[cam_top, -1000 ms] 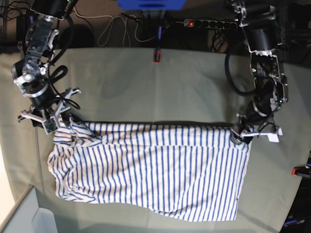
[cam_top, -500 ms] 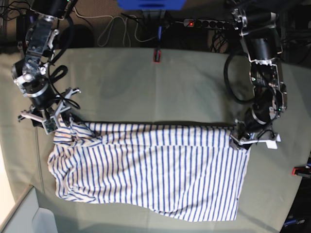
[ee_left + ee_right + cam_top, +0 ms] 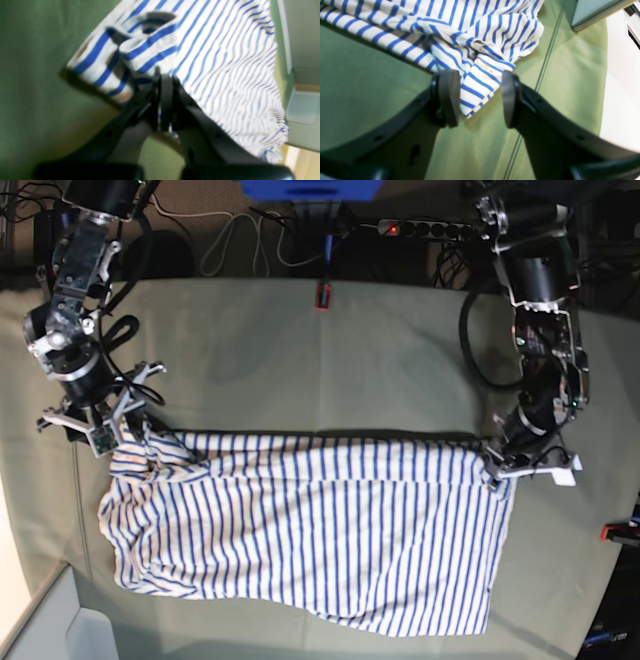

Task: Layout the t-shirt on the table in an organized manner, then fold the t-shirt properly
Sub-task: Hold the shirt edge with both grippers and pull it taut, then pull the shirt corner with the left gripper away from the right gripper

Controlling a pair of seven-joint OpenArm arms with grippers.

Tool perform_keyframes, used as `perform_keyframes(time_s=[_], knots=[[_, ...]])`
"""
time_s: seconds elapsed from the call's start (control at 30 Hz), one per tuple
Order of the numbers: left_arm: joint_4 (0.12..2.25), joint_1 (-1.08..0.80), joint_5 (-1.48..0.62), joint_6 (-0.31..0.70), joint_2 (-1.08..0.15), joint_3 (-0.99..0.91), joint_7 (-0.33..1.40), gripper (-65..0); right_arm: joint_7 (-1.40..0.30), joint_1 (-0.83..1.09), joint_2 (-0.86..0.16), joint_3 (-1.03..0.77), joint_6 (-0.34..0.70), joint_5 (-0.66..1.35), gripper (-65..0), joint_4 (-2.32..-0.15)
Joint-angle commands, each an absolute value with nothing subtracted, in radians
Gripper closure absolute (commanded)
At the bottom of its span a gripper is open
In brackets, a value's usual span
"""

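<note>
- left wrist view is blurred; the left gripper (image 3: 165, 82) has its jaws clenched on a bunched corner of the t-shirt (image 3: 310, 525).
- right gripper (image 3: 480, 97) is released, a crumpled sleeve lying between its pads.
- t-shirt spread on the table (image 3: 300, 350), between both arms.

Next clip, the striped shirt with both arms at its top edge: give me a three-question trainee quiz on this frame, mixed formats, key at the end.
1. True or false: the left gripper has its jaws shut on the t-shirt.
2. The right gripper jaws are: A) open, with a fabric corner between them; B) clamped shut; C) out of view.
3. Fill in: the t-shirt lies on the ____.

Key: 1 true; 2 A; 3 table.
</note>
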State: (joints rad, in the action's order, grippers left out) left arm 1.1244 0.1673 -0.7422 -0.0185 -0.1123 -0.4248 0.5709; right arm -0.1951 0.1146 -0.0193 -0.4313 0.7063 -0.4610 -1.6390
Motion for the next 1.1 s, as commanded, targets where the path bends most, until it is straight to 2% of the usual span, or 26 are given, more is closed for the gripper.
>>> perform_keyframes(time_s=[0.0,0.27,0.47,0.7,1.07], knots=[[1.184,0.177,-0.759,-0.007,-0.107,-0.429,0.555,-0.2,-0.171,0.102,-0.028,-0.433,0.698,-0.447,-27.3,-1.656],[1.512,-0.056,-0.835,-0.013,-0.047,-0.43,0.555,-0.2,-0.171,0.101,-0.027,-0.433,0.698,-0.447,-27.3,-1.656],[1.672,-0.28,-0.839,-0.013,-0.004,-0.433,0.553,-0.2,-0.171,0.105,-0.028,-0.432,0.698,-0.447,-27.3,-1.656],[1.73,-0.461,-0.839,-0.005,0.047,-0.466,0.545,-0.2,-0.171,0.107,-0.028,-0.433,0.698,-0.447,-27.3,-1.661],[1.725,-0.49,-0.839,-0.008,0.067,-0.503,0.555,-0.6,-0.171,0.127,-0.024,-0.43,0.698,-0.447,-27.3,-1.664]])
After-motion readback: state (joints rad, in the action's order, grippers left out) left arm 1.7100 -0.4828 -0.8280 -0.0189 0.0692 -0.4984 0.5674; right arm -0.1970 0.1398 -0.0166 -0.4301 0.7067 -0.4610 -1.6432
